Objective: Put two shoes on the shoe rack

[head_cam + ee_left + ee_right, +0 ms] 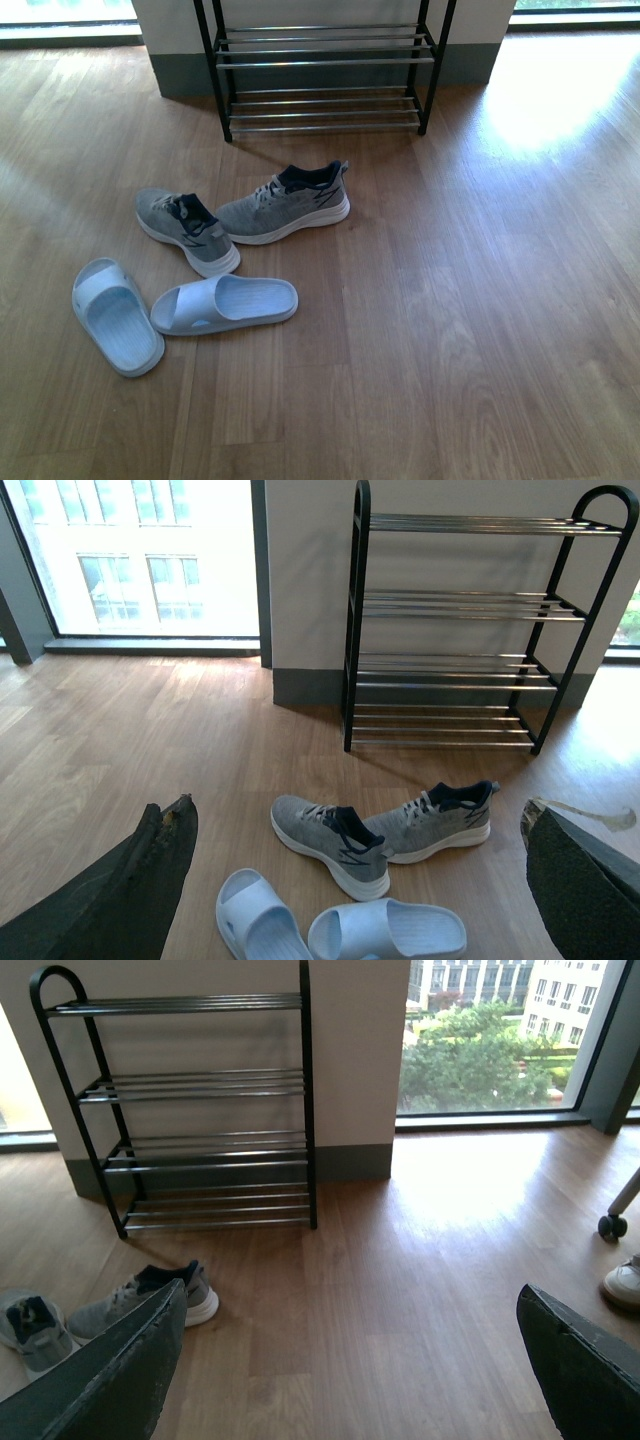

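Two grey knit white-soled sneakers (286, 205) lay touching on the wooden floor (480, 300) near the black chrome-barred shoe rack (325, 62); left hand (355, 808) and right hand (350, 1293) gaped wide, empty.

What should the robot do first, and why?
Probably lower the left gripper, open and empty, toward the nearer grey sneaker: it and the other sneaker lie on the floor left of centre, and the shoe rack holds nothing.
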